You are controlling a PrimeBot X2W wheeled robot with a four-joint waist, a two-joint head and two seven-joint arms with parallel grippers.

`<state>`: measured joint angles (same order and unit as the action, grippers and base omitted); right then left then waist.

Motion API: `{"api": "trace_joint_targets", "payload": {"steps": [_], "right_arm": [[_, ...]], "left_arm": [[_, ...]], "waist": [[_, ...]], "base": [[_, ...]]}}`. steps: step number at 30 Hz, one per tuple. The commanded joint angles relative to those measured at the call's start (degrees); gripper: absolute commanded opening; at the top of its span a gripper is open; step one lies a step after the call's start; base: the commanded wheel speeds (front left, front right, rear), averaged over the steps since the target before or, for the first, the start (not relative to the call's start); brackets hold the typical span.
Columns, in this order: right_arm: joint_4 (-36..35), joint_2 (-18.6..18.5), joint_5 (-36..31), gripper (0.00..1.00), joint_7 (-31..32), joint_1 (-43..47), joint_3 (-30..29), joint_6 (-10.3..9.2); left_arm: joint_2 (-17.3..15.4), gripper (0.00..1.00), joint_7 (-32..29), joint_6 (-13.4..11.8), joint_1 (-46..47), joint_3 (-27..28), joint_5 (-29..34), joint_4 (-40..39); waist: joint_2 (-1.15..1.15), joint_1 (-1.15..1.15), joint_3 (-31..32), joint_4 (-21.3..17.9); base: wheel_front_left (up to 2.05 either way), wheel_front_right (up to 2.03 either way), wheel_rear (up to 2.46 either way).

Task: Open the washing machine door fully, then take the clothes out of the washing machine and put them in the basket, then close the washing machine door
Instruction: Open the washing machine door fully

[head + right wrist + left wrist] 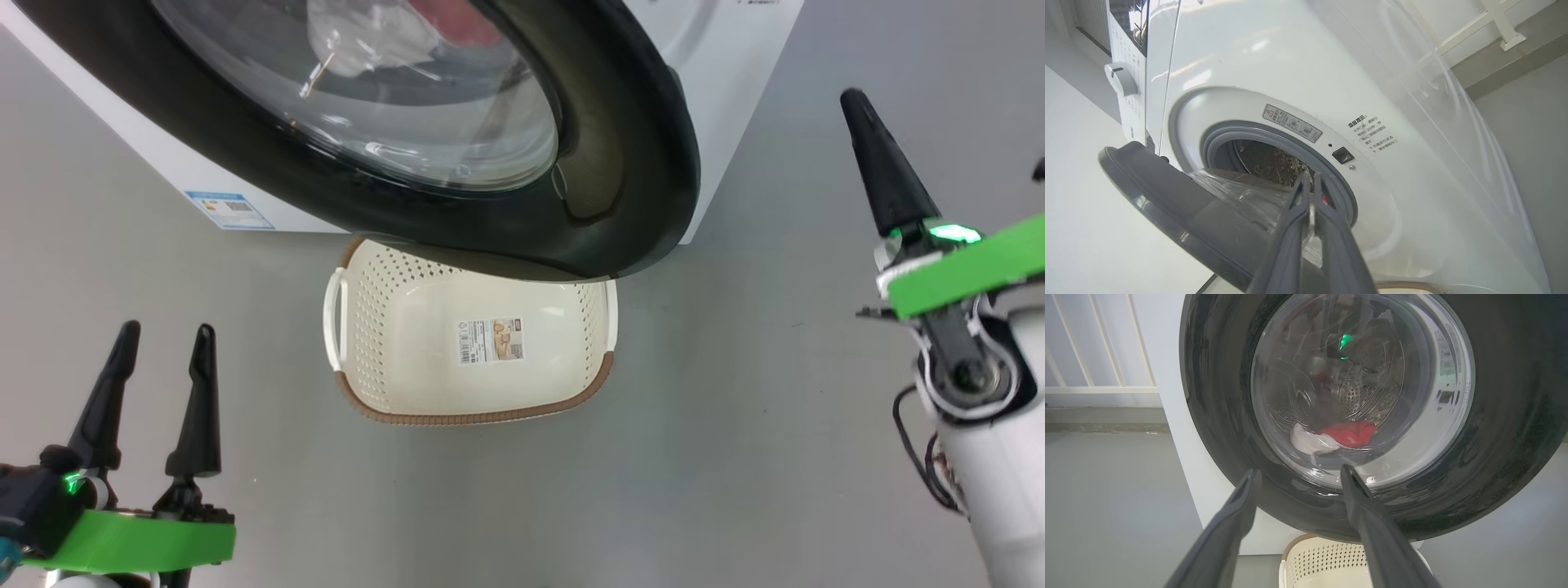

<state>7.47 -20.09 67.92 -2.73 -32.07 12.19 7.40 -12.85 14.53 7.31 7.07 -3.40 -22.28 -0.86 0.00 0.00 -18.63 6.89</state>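
Observation:
The washing machine door [620, 163], with its black rim and glass bowl, stands partly open from the white washing machine [735, 82] and overhangs the basket [473, 418]. Through the door's glass [1412, 416] a red garment [1349, 433] and a white one [1310, 442] lie in the steel drum. My left gripper [163, 331] is open at the lower left, its fingers [1241, 506] pointing at the door's lower rim from a short distance. My right gripper [853, 98] is shut and raised at the right. Its fingertips [1310, 179] point at the gasket opening [1274, 159], beside the door's free edge [1167, 196].
The cream basket [1323, 559] sits on the grey floor [735, 457] right before the machine, under the door. A small blue label [229, 210] marks the machine's front. A white railing [1106, 390] runs behind, and clear film [1453, 122] hangs on the machine's side.

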Motion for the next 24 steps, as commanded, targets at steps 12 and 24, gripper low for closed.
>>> {"api": "trace_joint_targets", "payload": {"steps": [12, 24], "right_arm": [[10.00, 0.23, 20.81, 0.00, 20.91, -11.20, -0.80, 0.09], [21.45, 0.35, 26.87, 0.00, 32.01, -20.83, 1.81, 0.09]], "left_arm": [[-1.92, 1.00, 0.47, 0.18, 0.91, 2.28, 0.09, -1.18], [-1.48, 1.00, 0.47, 0.18, 1.04, 2.21, 0.15, -0.79]], "waist": [[0.00, 0.00, -0.75, 1.07], [0.00, 0.00, -0.67, 2.10]], "base": [[0.00, 0.00, 0.00], [0.00, 0.00, 0.00]]}}
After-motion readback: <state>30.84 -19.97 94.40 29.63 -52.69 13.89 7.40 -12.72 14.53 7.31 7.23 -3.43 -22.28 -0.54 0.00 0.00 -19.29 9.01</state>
